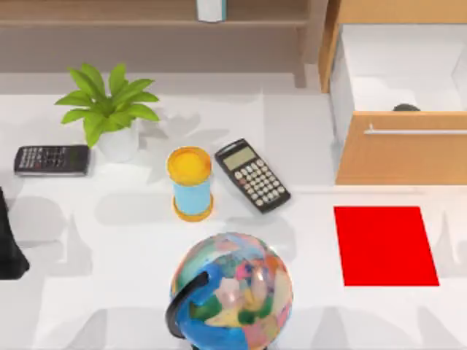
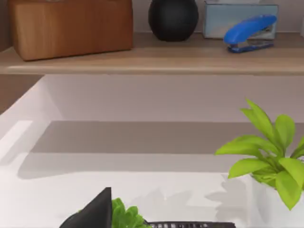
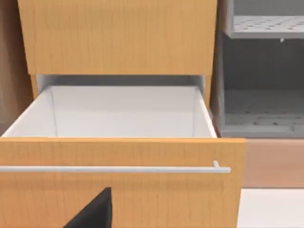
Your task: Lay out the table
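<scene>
The white table [image 1: 131, 240] carries a globe [image 1: 232, 292] at the front middle. Behind it stand a yellow-topped blue cylinder [image 1: 191, 182] and a black calculator [image 1: 252, 175] lying at an angle. A second dark calculator [image 1: 51, 159] lies at the far left next to a potted green plant [image 1: 109, 109]. My left arm [image 1: 9, 244] is a dark shape at the table's left edge. A dark part of my left gripper [image 2: 92, 216] shows low in the left wrist view, short of the plant [image 2: 270, 156]. A dark part of my right gripper [image 3: 92, 213] faces the drawer front [image 3: 118, 185].
A red mat [image 1: 384, 244] lies at the right front. Behind it a light-wood cabinet has its drawer [image 1: 398, 109] pulled open, white inside, with a small dark thing [image 1: 406, 108] at its front wall. A back shelf [image 2: 152, 59] holds a wooden box, black vase and blue stapler [image 2: 249, 31].
</scene>
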Controlling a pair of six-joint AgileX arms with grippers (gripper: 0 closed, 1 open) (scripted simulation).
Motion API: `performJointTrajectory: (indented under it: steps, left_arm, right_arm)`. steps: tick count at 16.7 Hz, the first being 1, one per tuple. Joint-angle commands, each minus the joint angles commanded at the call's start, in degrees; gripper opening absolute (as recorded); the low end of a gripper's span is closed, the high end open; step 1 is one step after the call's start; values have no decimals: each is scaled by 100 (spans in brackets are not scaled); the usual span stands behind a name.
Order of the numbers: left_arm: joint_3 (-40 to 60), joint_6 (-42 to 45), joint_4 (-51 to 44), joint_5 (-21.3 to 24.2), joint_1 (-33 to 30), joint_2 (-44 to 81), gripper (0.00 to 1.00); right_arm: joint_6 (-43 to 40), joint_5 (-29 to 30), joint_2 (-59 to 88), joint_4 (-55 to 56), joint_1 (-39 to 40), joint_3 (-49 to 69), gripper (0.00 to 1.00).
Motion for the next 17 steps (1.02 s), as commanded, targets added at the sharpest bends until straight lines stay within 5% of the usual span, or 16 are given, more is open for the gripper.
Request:
performJointTrajectory:
  steps: [8,17]
  left_arm:
    - [0,0,0,0,0,0,100]
    - [0,0,0,0,0,0,100]
  right_arm:
    - [171,-4,1231,-772,110,1207,100]
    - [809,99,6545,-3300,368,5912,100]
